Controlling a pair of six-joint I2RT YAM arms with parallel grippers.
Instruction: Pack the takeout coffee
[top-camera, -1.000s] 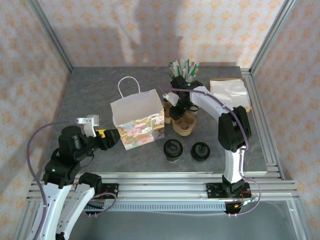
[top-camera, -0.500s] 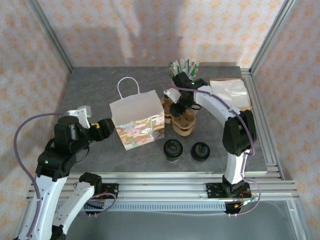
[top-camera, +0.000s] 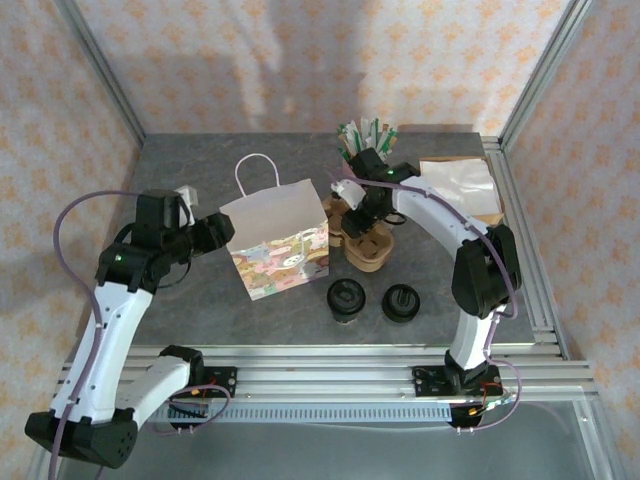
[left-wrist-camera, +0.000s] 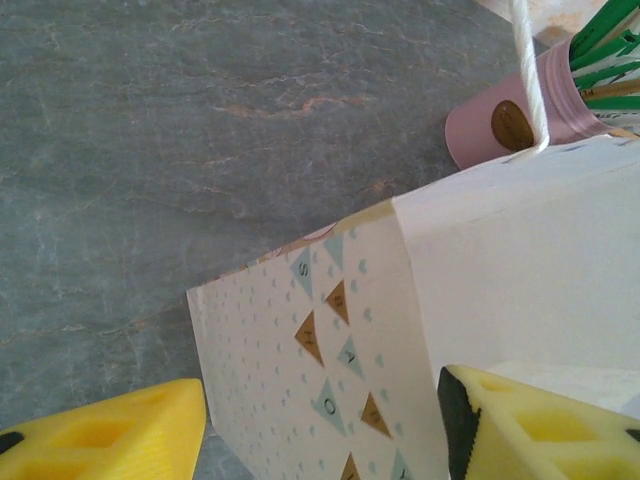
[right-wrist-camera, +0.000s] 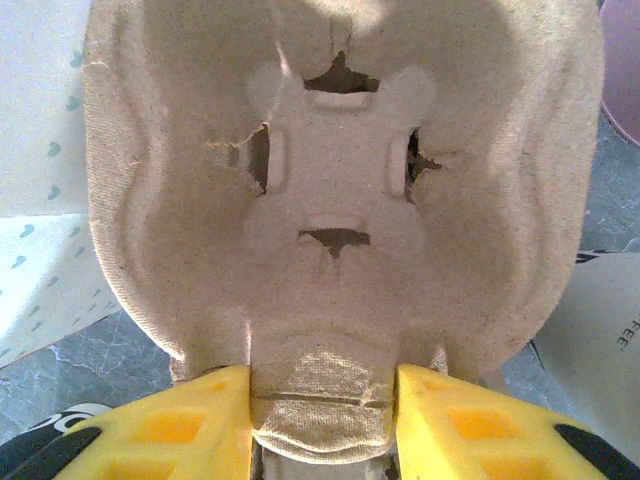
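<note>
Takeout coffee (top-camera: 346, 299) is sitting on the tabletop (top-camera: 190, 190), just near-right of the paper bag (top-camera: 280, 235). Left gripper (left-wrist-camera: 320, 430) is holding its jaws spread around the bag's left corner. The right gripper (right-wrist-camera: 325, 420) is pinching the pulp carrier (right-wrist-camera: 340, 180) by its middle rib.

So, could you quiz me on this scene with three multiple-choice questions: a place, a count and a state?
1. Relative to the paper bag, the black-lidded cups stand: A inside it; B on the table, on its near side; C behind it.
2. How many black-lidded cups are there? A one; B four; C two.
3. The right fingers are: A shut on the pulp carrier; B open in the air; C shut on a lid.
Answers: 1 B, the top view shows them on the table in front of the bag; 2 C, two stand side by side; 3 A, the right wrist view shows both fingers pressing the carrier's tab.
</note>
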